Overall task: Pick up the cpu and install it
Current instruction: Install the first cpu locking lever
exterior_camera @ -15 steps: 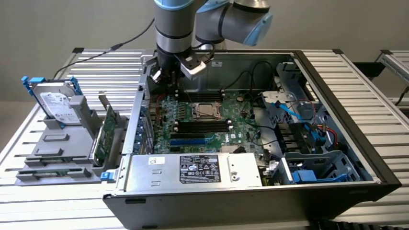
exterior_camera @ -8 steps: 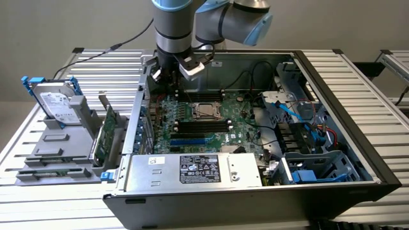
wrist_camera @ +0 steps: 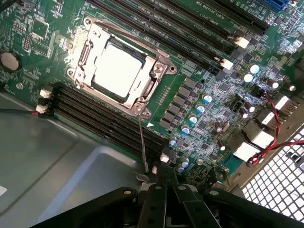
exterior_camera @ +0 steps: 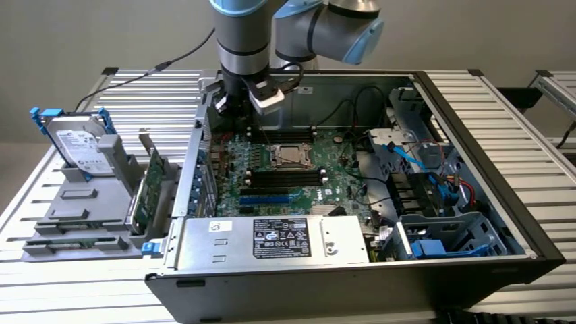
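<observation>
above the motherboard (wrist_camera: 204, 90), the closed hand (wrist_camera: 166, 176) hovers near the socketed cpu (wrist_camera: 118, 71); case label (exterior_camera: 280, 238) unreadable.

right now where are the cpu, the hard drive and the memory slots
cpu (wrist_camera: 118, 71), wrist view, middle of its silver top
hard drive (exterior_camera: 79, 146), exterior view, on its white label
memory slots (exterior_camera: 286, 178), exterior view, middle black slot

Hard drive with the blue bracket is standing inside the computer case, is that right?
Not quite. The hard drive with the blue bracket is standing outside the computer case, in a grey rack on the exterior view's left. The exterior view shows it.
</observation>
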Robot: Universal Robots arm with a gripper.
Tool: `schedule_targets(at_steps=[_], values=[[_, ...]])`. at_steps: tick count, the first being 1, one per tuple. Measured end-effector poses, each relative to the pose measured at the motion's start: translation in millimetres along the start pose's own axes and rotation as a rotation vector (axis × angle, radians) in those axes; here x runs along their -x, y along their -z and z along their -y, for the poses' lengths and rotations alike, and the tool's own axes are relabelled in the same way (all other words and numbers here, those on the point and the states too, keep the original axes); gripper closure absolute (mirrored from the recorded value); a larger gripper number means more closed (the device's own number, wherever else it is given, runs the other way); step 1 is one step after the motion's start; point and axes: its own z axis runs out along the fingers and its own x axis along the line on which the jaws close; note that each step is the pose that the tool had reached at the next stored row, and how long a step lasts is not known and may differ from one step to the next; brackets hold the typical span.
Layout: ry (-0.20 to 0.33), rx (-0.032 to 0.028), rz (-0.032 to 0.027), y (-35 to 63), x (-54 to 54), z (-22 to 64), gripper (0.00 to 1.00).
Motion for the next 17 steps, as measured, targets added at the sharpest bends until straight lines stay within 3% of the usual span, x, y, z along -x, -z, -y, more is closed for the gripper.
schedule_targets(at_steps=[17], values=[[-0.168,0.0273,-0.0602,-0.5,-0.8,1.5,0.89]])
